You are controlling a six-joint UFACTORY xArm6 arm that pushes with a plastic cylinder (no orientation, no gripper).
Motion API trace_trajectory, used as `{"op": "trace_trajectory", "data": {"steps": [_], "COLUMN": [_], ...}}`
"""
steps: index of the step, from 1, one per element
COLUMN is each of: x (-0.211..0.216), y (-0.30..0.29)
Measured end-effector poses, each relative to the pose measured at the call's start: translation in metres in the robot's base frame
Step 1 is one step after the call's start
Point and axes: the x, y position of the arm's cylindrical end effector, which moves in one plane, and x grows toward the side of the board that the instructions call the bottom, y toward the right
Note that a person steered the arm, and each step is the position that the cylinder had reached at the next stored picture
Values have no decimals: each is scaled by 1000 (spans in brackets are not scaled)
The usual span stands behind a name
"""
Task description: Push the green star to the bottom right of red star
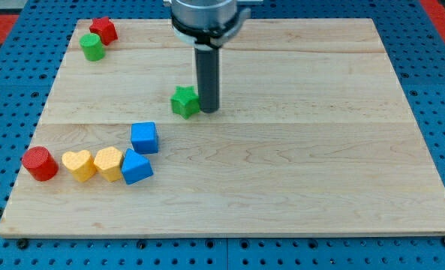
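Note:
The green star (184, 101) lies on the wooden board a little left of the middle, in the upper half. My tip (209, 110) stands right beside it on its right side, touching or nearly touching it. The red star (103, 30) sits near the board's top left corner, far up and left of the green star. A green cylinder (92, 47) stands just below and left of the red star, touching or almost touching it.
A blue cube (144, 137) sits below and left of the green star. Along the lower left lie a red cylinder (39, 163), a yellow heart, a yellow hexagon and a blue block (136, 167). The board (320, 150) rests on a blue pegboard.

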Motion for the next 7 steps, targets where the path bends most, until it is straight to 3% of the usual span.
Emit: {"op": "trace_trajectory", "data": {"steps": [1, 3, 4, 6, 7], "x": [-12, 23, 16, -39, -31], "y": [-13, 1, -28, -102, -102]}}
